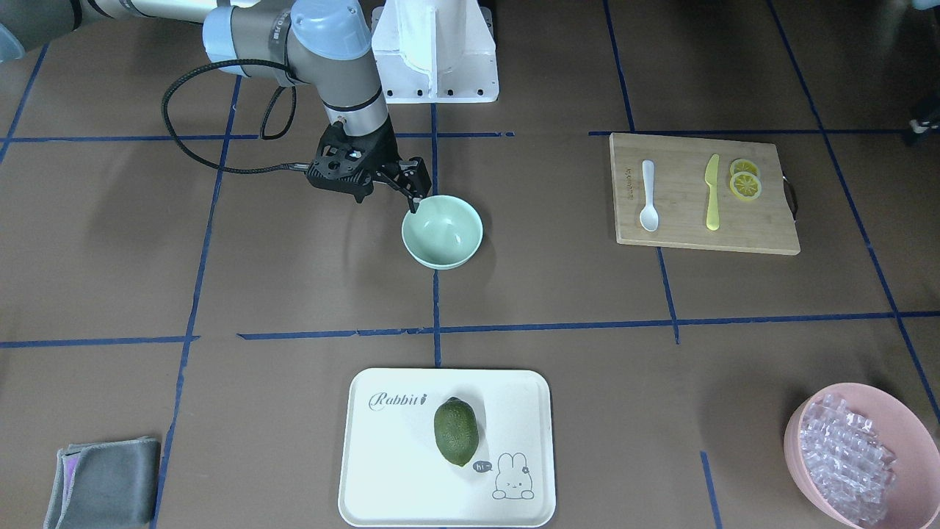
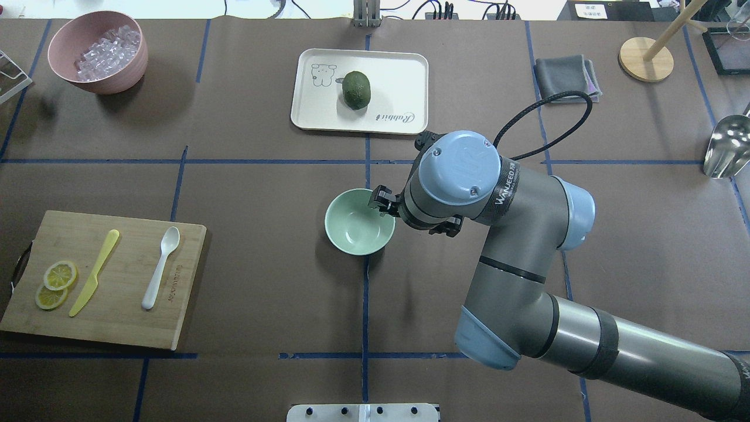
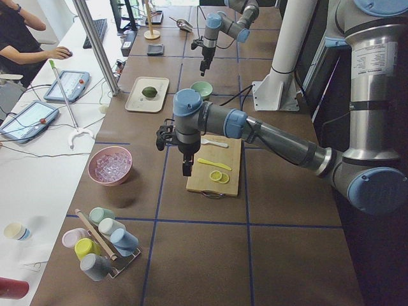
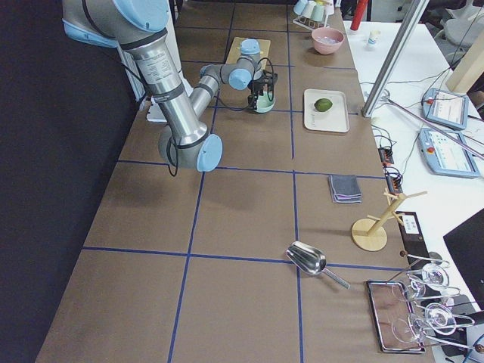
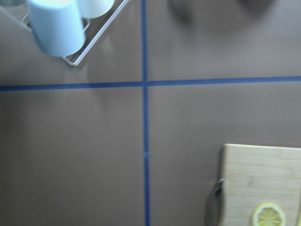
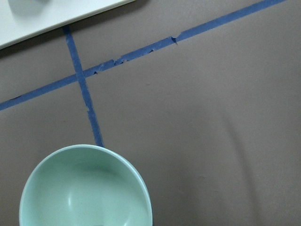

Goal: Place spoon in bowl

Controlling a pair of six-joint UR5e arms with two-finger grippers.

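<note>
One bowl (image 1: 442,232) straddles blue tape (image 1: 435,308) on the brown table (image 1: 294,279).

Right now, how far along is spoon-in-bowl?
Done: nothing yet; the bowl is empty. In hand: no spoon is held. The right end effector is at the bowl's rim, and the left end effector hangs beside the cutting board. Left: the spoon lies ungrasped on the cutting board next to the yellow knife. It needs picking up, carrying over and placing in the bowl.
</note>
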